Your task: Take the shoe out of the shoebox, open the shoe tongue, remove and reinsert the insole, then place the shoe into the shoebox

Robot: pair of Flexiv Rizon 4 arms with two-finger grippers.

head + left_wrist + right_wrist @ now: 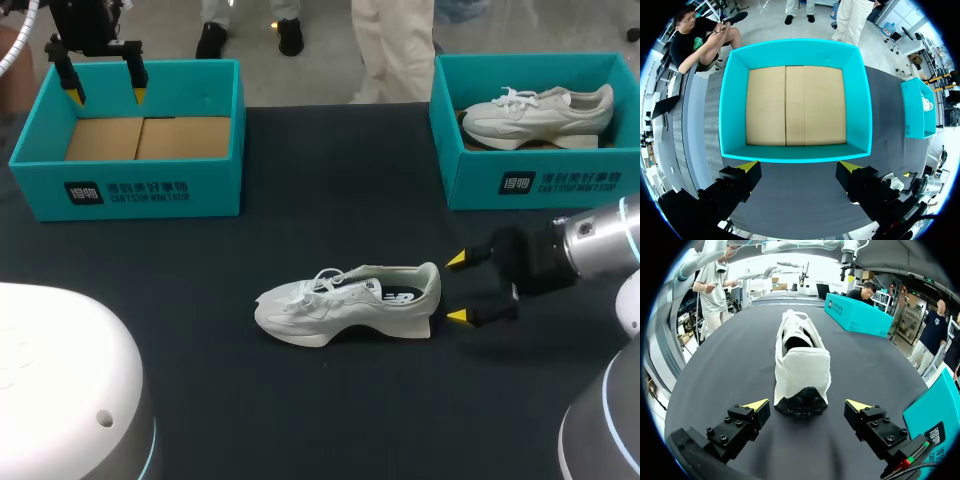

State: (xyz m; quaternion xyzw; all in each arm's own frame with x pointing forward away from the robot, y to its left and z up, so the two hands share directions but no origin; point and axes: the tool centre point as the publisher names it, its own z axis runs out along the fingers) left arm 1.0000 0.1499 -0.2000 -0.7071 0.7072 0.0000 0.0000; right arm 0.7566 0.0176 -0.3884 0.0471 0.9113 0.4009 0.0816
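Note:
A white shoe (345, 303) lies on its sole on the black table, toe to the left, heel to the right. My right gripper (458, 289) is open just behind the heel, its yellow tips apart and touching nothing. From the right wrist, the shoe (801, 361) points away, its heel just ahead of the gripper (810, 405). My left gripper (106, 97) hangs open over the empty teal shoebox (130, 137) at the back left. The left wrist looks down into that shoebox (795, 102) and its bare cardboard floor, the gripper (797, 166) over the near wall.
A second teal shoebox (540, 125) at the back right holds another white shoe (535, 115). The same box (917, 107) appears at the table's edge in the left wrist view. Black table (300, 400) lies in front of the shoe.

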